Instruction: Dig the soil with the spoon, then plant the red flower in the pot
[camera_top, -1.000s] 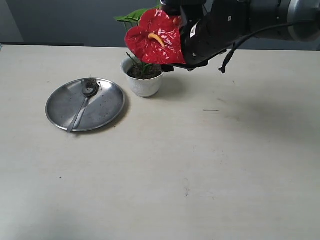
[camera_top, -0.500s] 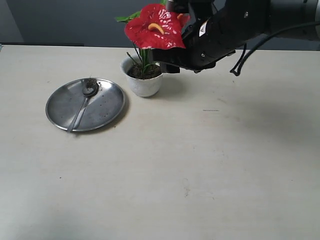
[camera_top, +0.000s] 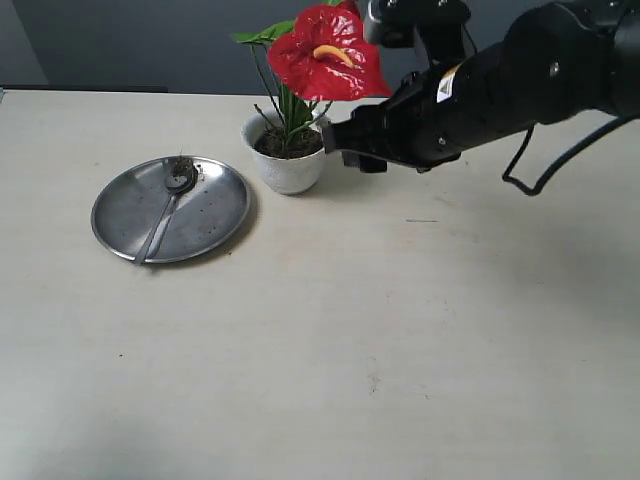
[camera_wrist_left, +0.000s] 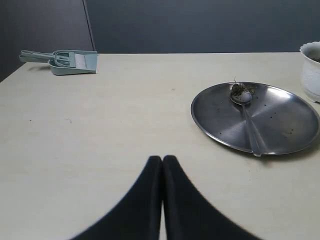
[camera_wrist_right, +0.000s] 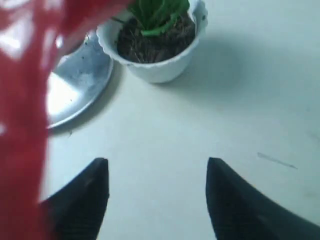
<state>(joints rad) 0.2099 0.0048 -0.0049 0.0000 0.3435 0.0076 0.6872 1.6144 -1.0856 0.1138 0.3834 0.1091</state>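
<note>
Right gripper (camera_wrist_right: 155, 192) beside pot (camera_top: 287, 160), jaws apart, holding nothing. Red flower (camera_top: 328, 52) upright in pot, stems vertical, rooted in soil (camera_wrist_right: 152, 42); planting looks done. Steel plate (camera_top: 215, 215) near pot, spoon (camera_top: 166, 212) lying on it. Left gripper (camera_wrist_left: 162, 165) well apart, fingers pressed together, empty. Right arm nearer; likely move: clear without snagging bloom.
</note>
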